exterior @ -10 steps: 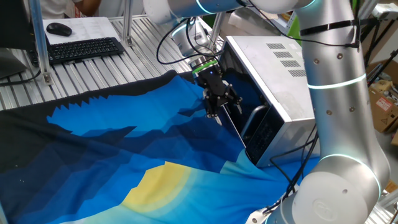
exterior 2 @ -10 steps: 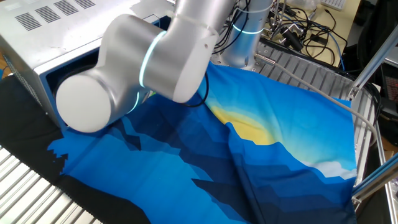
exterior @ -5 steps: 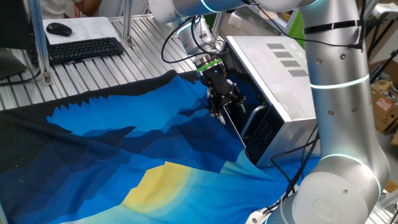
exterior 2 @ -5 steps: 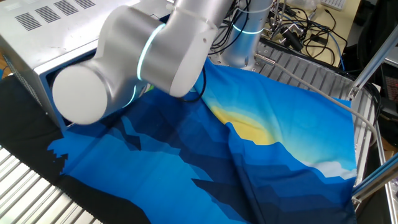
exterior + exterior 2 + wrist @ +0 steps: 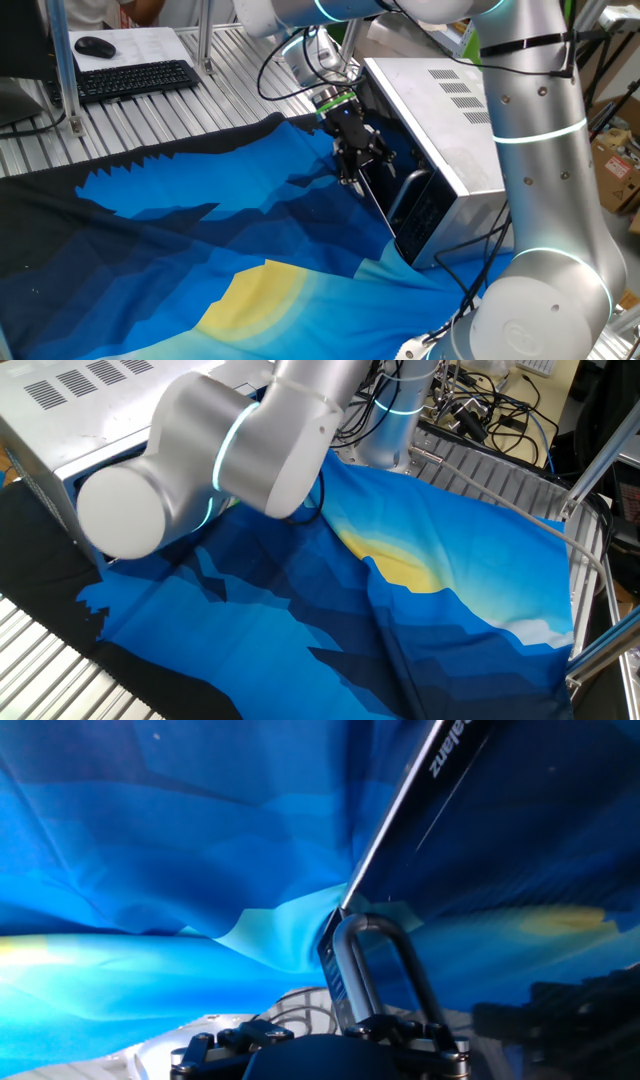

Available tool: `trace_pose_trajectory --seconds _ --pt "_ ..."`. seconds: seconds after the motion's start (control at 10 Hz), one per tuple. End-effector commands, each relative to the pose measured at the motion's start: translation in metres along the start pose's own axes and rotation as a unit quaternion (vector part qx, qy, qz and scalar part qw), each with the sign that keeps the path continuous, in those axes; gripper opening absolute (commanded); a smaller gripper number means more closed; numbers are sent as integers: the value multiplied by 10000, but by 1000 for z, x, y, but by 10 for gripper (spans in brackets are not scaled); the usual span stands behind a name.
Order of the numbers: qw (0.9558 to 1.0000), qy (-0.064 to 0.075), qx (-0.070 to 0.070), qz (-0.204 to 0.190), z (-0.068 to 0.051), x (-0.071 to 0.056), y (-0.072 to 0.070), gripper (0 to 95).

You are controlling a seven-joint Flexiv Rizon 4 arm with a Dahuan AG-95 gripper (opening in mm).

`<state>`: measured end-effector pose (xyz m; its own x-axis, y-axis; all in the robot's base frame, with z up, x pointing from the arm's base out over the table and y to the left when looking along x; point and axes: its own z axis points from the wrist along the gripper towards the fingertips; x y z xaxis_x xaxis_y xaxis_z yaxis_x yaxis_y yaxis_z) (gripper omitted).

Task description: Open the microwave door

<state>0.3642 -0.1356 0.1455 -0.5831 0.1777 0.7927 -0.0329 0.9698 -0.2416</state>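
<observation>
Silver door handle (image 5: pixel 375 970) just ahead of spread gripper (image 5: pixel 352 172), untouched

In the other fixed view, the arm's bulky joint covers the gripper and most of the microwave (image 5: pixel 70 405) front at upper left. In the hand view, the fingertips lie below the bottom edge, and the door handle's lower end is hidden behind the gripper.
</observation>
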Motion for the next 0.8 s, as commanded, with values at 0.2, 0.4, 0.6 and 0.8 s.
trace_pose_trajectory --seconds 0.2,0.4,0.6,0.8 --pt "10000 -15 -11 4 8 1 -1 760" --pt "10000 -30 -8 9 15 3 -2 760" --pt "10000 -26 -7 28 18 4 -2 760" --pt "10000 -57 -17 14 25 4 -3 760"
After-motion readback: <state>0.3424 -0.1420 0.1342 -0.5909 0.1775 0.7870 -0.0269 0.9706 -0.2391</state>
